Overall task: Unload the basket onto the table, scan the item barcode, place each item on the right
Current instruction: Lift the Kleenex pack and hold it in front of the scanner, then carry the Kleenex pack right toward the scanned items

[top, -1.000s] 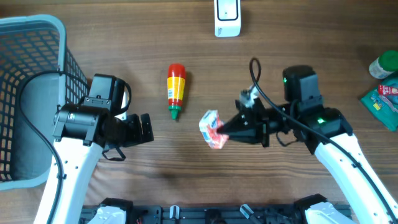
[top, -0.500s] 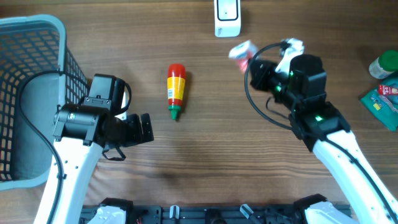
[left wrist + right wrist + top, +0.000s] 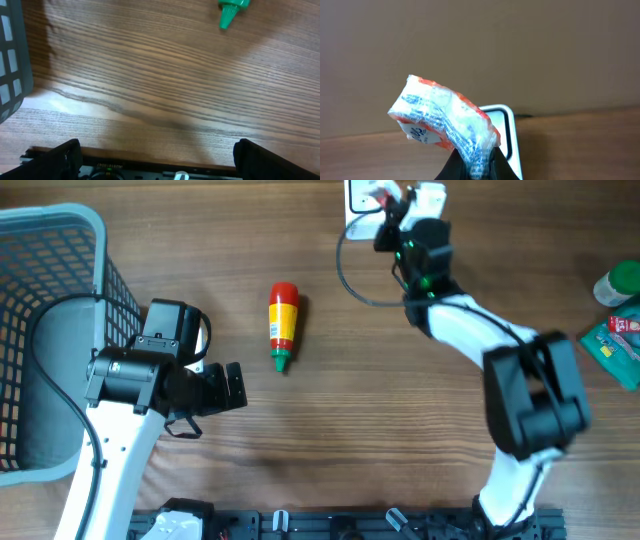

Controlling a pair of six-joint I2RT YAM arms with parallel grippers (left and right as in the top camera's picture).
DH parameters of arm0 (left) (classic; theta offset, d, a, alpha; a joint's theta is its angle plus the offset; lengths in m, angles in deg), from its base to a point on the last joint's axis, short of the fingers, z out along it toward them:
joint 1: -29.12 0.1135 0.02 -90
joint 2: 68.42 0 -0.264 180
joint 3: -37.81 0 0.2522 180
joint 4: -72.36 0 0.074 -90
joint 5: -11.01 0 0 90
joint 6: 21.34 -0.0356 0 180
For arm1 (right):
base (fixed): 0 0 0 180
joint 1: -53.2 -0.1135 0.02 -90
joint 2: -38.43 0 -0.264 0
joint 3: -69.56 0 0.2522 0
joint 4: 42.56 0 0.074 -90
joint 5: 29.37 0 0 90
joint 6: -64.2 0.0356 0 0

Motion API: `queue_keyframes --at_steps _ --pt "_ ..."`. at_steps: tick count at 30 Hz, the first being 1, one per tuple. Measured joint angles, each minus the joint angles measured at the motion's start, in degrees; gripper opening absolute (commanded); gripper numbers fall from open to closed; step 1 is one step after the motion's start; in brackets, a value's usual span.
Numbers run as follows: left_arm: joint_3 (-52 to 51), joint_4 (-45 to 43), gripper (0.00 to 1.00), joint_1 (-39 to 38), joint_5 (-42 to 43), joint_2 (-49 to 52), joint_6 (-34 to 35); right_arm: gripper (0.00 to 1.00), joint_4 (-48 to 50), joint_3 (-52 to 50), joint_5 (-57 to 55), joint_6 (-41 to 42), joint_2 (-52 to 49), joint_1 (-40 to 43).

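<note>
Crinkled white-and-red plastic packet [image 3: 377,194] is what we see clamped in the right gripper [image 3: 388,204] in the overhead view. The fingers are closed on it at the far edge of the wooden table [image 3: 400,430], and the packet overlaps the white barcode scanner [image 3: 357,200] just beside the fingertips. The left gripper [image 3: 232,388] has its jaws spread wide and holds nothing. A red sauce bottle with a green cap [image 3: 284,325] lies near it, not touching. A blue-grey plastic mesh basket [image 3: 60,225] sits behind that arm.

In the left wrist view we see both black fingers [image 3: 62,157] far apart over bare wood. The bottle's green tip [image 3: 230,11] is well ahead of them, and the basket wall [image 3: 10,60] is off to one side.

In the right wrist view we see the closed fingers [image 3: 492,167] pinching the packet [image 3: 445,122] by its lower edge. The packet is tilted, with small printed text facing us. The scanner [image 3: 509,131] is right behind it.
</note>
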Motion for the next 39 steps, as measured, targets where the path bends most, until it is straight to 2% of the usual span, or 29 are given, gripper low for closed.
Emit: queue_keyframes --at_steps 4,8,14,17,21,24,28,31,39 --pt "0.00 -0.04 1.00 0.00 0.00 0.00 0.00 0.05 0.02 9.94 -0.13 -1.60 -8.66 0.00" --pt "0.00 -0.02 1.00 0.00 0.00 0.00 0.00 0.05 -0.02 11.50 -0.15 -1.95 -12.44 0.00" --pt "0.00 -0.02 1.00 0.00 0.00 0.00 0.00 0.05 -0.74 12.26 -0.17 -1.92 -12.57 0.00" --pt "0.00 0.02 1.00 0.00 0.00 0.00 0.00 0.04 -11.26 12.48 -0.61 -1.92 -7.80 0.33" --pt "0.00 -0.02 1.00 0.00 0.00 0.00 0.00 0.04 -34.73 13.07 -2.86 -1.95 8.24 3.26" --pt "0.00 0.07 1.00 0.00 0.00 0.00 0.00 0.04 -52.83 14.16 -5.31 -1.95 20.48 10.01" --pt "0.00 -0.02 1.00 0.00 0.00 0.00 0.00 0.05 -65.48 14.19 -6.23 -1.99 21.62 19.21" --pt "0.00 0.00 1.00 0.00 0.00 0.00 0.00 0.05 -64.63 10.86 -6.60 -1.97 17.20 27.54" --pt "0.00 -0.02 1.00 0.00 0.00 0.00 0.00 0.05 -51.56 7.41 -6.60 -2.64 -0.26 41.16"
